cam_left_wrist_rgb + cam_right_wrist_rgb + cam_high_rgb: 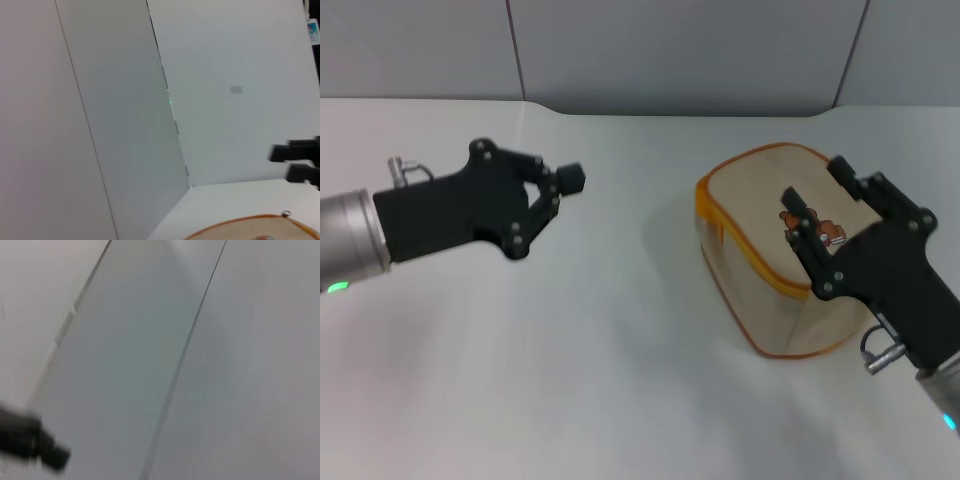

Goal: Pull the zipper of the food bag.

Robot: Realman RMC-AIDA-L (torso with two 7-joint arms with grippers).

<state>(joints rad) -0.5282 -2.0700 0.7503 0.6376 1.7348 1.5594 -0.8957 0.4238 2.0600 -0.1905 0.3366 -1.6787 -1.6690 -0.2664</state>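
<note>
- One bench (620, 380), pale and bare-looking, carries everything; you have the food bag (770, 290) sitting at about 3 o'clock of the head view, right of centre.
- Expect the food bag to be light and soft: it is a small boxy fabric pouch, so I judge it will slide or crumple if you tug it with nothing bracing it. Hold the body down before pulling.
- Your right end effector (817, 205) is over the bag's bear-printed face, fingers spread apart, one finger near the bear print and one beyond the far edge. Whether it presses the fabric or only hovers, I cannot tell. It is the natural one to pin the bag.
- Your left end effector (563, 183) sits at about 10 o'clock, well apart from the bag and off the bench surface, its fingertips close together with nothing between them.
- Follow the zipper (745, 245), the narrow orange band curving round the bag's rim; it should be stiffer than the fabric but will flex with it.
- Take hold at the small silver pull tab (285, 214), visible in the left wrist view on the orange rim. It looks tiny and smooth, so likely slippery: pinch it squarely and pull along the band, not away from it.
</note>
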